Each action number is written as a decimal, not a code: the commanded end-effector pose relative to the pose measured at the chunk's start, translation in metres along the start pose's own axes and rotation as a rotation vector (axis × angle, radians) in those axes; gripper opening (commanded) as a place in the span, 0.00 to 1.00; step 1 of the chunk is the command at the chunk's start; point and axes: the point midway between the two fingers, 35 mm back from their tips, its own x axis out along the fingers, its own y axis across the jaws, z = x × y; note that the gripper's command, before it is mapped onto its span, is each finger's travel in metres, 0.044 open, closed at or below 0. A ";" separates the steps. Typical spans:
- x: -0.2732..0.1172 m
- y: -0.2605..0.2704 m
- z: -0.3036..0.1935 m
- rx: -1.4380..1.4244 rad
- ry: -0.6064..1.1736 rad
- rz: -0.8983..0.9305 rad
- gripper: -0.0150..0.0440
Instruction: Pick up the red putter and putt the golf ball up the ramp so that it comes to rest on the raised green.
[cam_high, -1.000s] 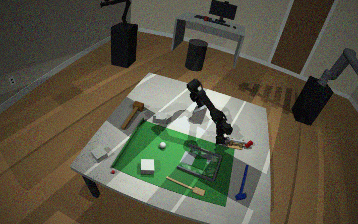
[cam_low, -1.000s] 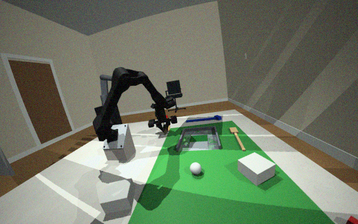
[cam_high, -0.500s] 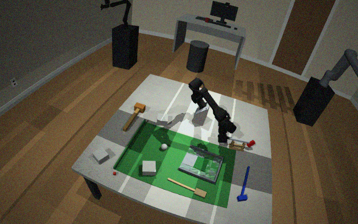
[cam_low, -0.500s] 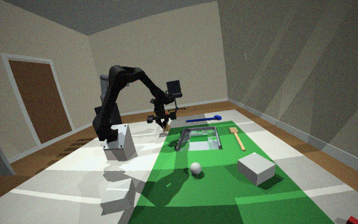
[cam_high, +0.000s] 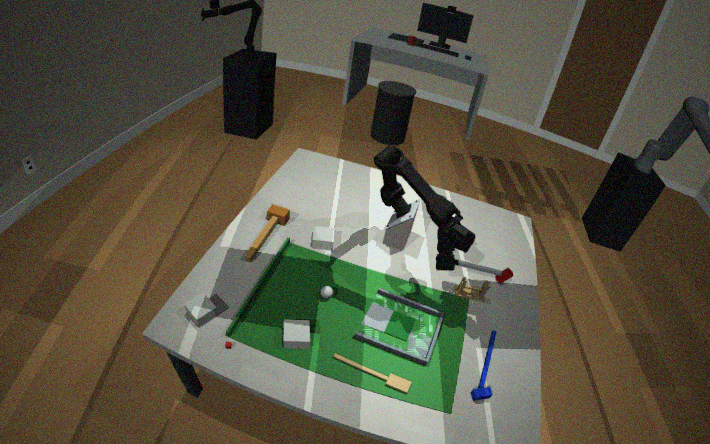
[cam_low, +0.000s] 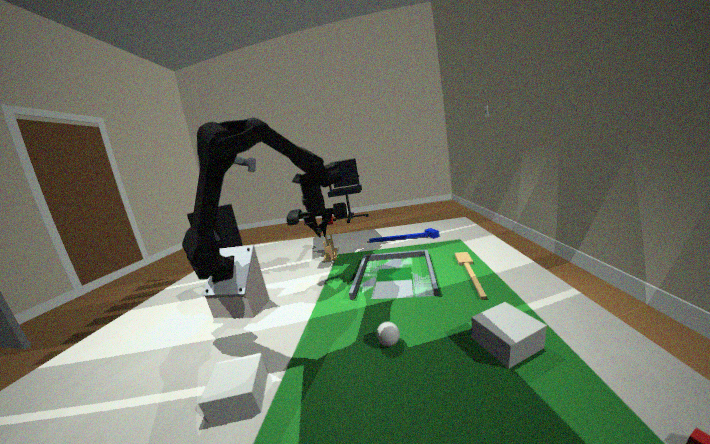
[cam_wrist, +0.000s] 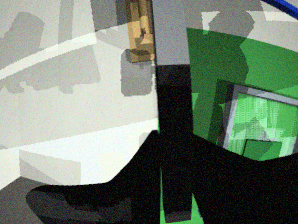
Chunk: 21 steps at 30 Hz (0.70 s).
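The red putter has a red head (cam_high: 504, 275), a grey shaft (cam_high: 479, 268) (cam_wrist: 171, 35) and a black grip. My gripper (cam_high: 445, 263) (cam_low: 323, 231) (cam_wrist: 166, 134) is shut on its black grip. The putter is held above the table with its head pointing away from the arm, over the small wooden stand (cam_high: 471, 289) (cam_low: 329, 250) (cam_wrist: 141, 32). The white golf ball (cam_high: 326, 292) (cam_low: 388, 334) rests on the green mat, in front of the grey ramp (cam_high: 378, 315) (cam_low: 391, 289). The raised green (cam_high: 402, 324) (cam_low: 395, 273) (cam_wrist: 262, 148) lies behind the ramp, with dark grey walls around it.
A white block (cam_high: 296, 333) (cam_low: 507, 330) sits on the mat; another (cam_high: 323, 237) (cam_low: 233, 386) stands beside it. A tan mallet (cam_high: 398, 382) (cam_low: 463, 258), blue mallet (cam_high: 481, 393) (cam_low: 403, 237) and orange mallet (cam_high: 278, 214) lie around. A red cube (cam_high: 228, 345) is near the table edge.
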 end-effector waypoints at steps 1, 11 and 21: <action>-0.014 -0.011 -0.021 0.112 -0.003 -0.019 0.25; -0.042 -0.027 -0.083 0.403 0.013 -0.049 0.25; -0.065 -0.031 -0.149 0.697 0.035 -0.081 0.25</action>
